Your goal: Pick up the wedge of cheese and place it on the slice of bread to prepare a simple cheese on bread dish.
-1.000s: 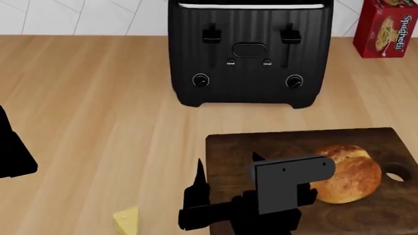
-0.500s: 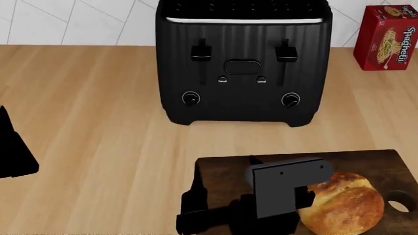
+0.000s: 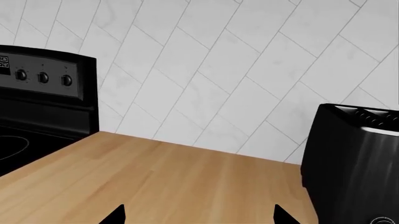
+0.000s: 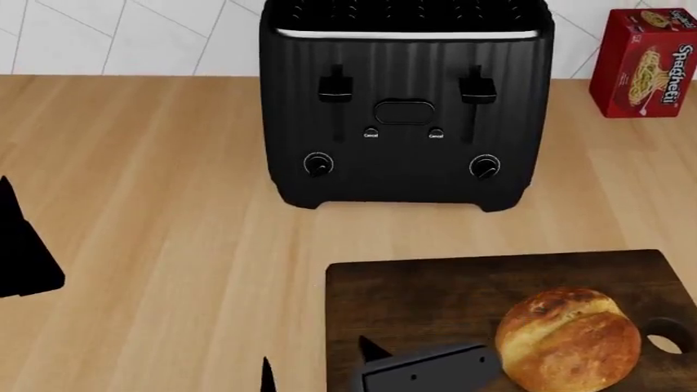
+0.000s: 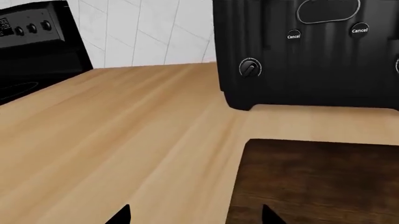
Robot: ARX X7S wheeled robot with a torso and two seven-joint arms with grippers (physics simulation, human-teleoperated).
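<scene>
The bread roll [image 4: 569, 339], round and golden-brown, lies on the dark wooden cutting board [image 4: 436, 286] at the lower right of the head view. The wedge of cheese is out of view in every frame. My right gripper [image 4: 316, 365] is open and empty at the bottom edge, over the board's near left corner and left of the roll. In the right wrist view the right gripper [image 5: 194, 217] shows two spread fingertips with bare counter and board edge [image 5: 318, 182] between them. My left gripper [image 3: 198, 217] is open and empty above bare counter.
A black toaster [image 4: 403, 106] stands behind the board and also shows in the right wrist view [image 5: 305, 51] and the left wrist view [image 3: 352, 163]. A red spaghetti box [image 4: 645, 53] stands at the back right. A black stove [image 3: 37, 107] adjoins the counter's left end.
The head view tilted up a second ago and the cheese left the frame. Since then my right gripper has dropped toward the view's bottom edge, uncovering the roll. The left arm has not moved.
</scene>
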